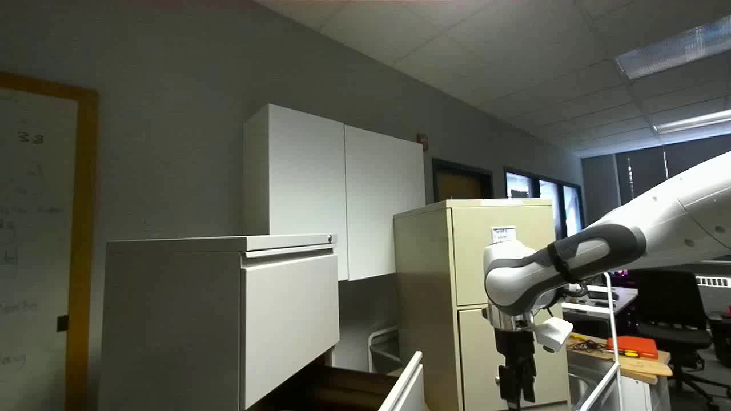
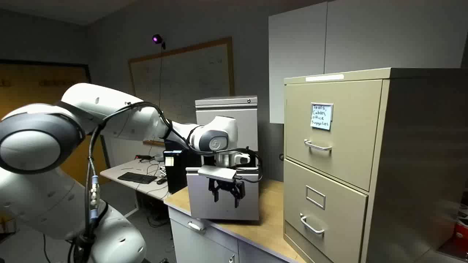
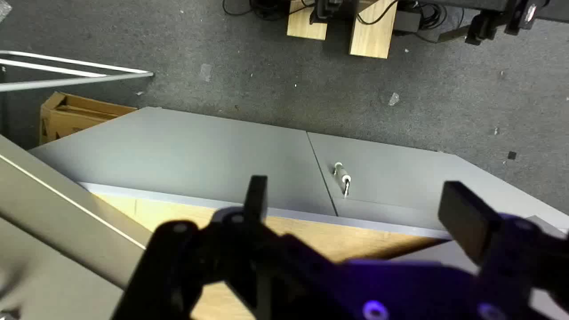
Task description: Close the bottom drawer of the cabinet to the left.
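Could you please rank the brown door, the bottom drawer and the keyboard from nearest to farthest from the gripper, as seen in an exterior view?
1. Bottom drawer: open, its front directly behind the gripper.
2. Keyboard: on the desk, farther back, toward the picture's left.
3. Brown door: beyond the desk, at the picture's left edge.

- Here's my arm (image 2: 142,122), glossy white, dark grey at the rounded joints (image 2: 210,142)!
- Black cables (image 2: 144,104) snaking along it, a blue-ended connector (image 2: 94,195) among them!
- Silver collar (image 2: 225,159), then a flat white housing (image 2: 217,173)!
- And my gripper (image 2: 226,201): black, blocky-fingered, purple-lit screws (image 3: 374,310) gleaming!
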### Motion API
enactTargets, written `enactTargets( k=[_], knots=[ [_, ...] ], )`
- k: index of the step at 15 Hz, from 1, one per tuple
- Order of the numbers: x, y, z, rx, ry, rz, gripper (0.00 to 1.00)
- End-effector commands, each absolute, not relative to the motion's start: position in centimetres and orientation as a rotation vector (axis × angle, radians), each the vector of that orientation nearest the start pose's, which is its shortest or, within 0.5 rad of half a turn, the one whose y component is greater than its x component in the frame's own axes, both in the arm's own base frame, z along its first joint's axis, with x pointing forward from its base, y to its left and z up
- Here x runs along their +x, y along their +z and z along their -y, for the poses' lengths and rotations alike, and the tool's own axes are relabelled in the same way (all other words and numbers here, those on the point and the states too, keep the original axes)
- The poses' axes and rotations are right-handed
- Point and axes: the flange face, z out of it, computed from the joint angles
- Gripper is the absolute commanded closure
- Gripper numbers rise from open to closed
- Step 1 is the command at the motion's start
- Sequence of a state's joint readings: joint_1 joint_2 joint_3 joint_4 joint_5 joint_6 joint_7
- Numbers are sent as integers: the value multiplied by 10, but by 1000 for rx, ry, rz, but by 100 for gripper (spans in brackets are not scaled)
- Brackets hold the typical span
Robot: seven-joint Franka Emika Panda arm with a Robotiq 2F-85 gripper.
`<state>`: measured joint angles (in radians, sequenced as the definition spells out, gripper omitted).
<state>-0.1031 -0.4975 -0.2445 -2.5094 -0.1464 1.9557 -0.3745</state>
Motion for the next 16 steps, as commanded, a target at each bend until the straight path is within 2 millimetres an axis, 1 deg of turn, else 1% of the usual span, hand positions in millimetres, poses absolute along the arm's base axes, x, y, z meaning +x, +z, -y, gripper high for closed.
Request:
enactTargets(
  k=[1, 8, 12, 13, 14, 15, 16],
  knots=[
    [361, 444, 143, -3129, 105, 186, 0],
    [363, 444, 144, -3135, 99, 180, 0],
    [380, 445, 150, -3120, 16, 149, 1],
    [385, 446, 150, -3111, -19, 138, 25],
    [392, 447, 151, -3100, -58, 124, 25],
    [400, 449, 152, -3080, -104, 104, 28],
    [408, 450, 153, -3059, -148, 86, 37]
  ],
)
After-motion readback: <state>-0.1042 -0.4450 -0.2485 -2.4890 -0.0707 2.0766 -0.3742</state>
